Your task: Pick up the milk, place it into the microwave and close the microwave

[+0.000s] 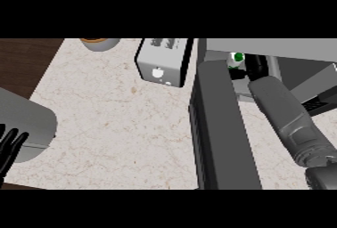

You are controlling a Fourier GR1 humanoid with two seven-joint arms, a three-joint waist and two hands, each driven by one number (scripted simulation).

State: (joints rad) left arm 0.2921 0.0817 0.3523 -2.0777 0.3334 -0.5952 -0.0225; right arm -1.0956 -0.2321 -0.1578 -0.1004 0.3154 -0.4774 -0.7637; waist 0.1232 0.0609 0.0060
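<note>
- Right now the milk (236, 58) shows as a small white and green thing near the top of the frame, right of the middle, inside the microwave's (276, 44) opening.
- Only a little bit of it peeks out, so I cannot tell if it stands flat on the microwave floor.
- Just beside it is the dark right hand (255, 67), at the end of the grey right forearm (289, 120) that comes in from the lower right. I cannot tell if its fingers are round the milk or apart.
- I think the step is putting the milk down inside. To do it well, the hand should set it deep and upright, let go gently, then come straight back out without bumping it.
- Next to the arm, the dark microwave door (220, 129) stands open down the middle of the frame. It must swing shut only after the arm is out.
- Farther left sit a white toaster (161, 62) and a round pot (100, 43) on the pale counter (112, 129).
- At the left edge, the left hand (9, 144) rests with fingers straight and apart.
</note>
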